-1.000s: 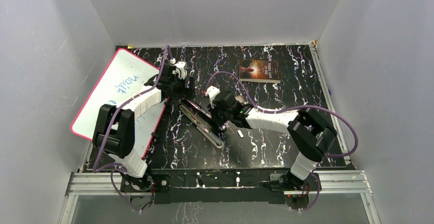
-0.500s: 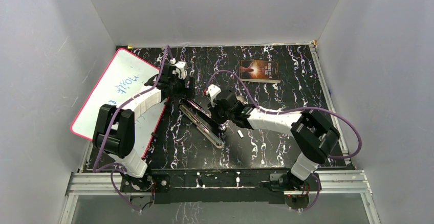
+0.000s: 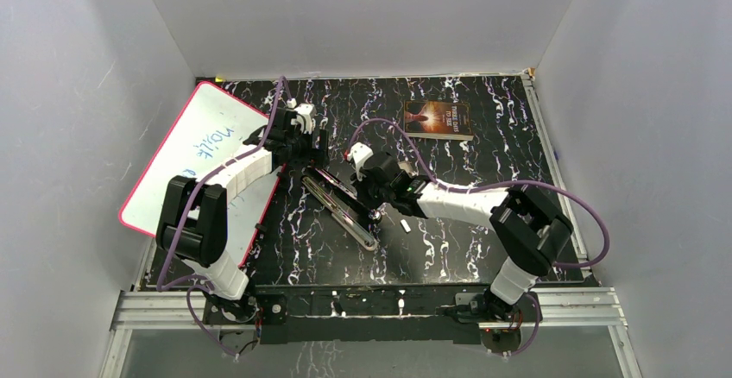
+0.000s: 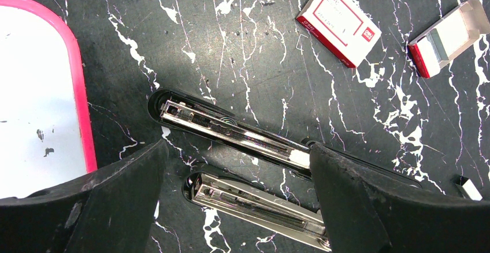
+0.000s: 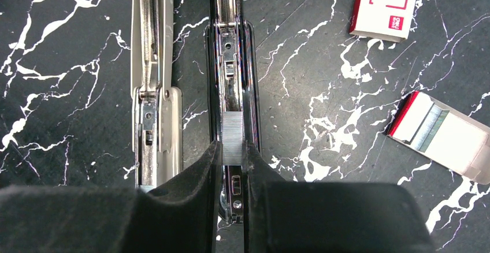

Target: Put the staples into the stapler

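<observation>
Pinching staples over open stapler.

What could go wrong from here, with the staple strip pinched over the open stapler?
1. The short silvery staple strip, pinched in the right gripper, is lined up over the narrow metal channel of the opened black stapler. If it is released slightly skewed, it may catch on the channel's edge instead of seating.
2. The left gripper stands open astride the stapler, not clamping it, so a push from the right arm could slide the stapler.
</observation>
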You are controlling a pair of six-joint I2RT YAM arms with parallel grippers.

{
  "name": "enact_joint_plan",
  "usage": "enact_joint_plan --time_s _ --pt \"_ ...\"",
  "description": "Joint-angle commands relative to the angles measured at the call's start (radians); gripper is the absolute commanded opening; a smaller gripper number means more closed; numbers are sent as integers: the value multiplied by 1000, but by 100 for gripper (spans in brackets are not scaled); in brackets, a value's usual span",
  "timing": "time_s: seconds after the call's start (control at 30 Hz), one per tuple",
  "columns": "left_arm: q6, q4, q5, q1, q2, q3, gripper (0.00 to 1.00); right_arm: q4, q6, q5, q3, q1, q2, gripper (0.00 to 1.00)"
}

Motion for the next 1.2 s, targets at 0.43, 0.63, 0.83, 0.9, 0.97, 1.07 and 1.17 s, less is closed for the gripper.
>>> enact_joint_plan --time_s 0.43,0.63,0.83,0.9,0.97,1.07,1.17 --pt "8 -14 7 3 -13 32 92 -15 -16 7 51 3 42 0" --pt "9 -14 7 3 -15 33 92 -42 -19 10 64 3 56 0" --pt "9 -14 7 3 -16 33 92 -69 -20 11 79 2 72 0" --pt "9 -14 6 3 -16 33 92 -80 -19 9 80 3 76 0" --pt "9 -14 6 3 -16 32 92 -85 -19 4 77 2 77 0" --pt "9 -14 6 2 -18 33 92 -87 -23 -3 71 2 75 0" --pt "9 -14 5 3 -17 33 92 -91 -28 -3 66 2 73 1"
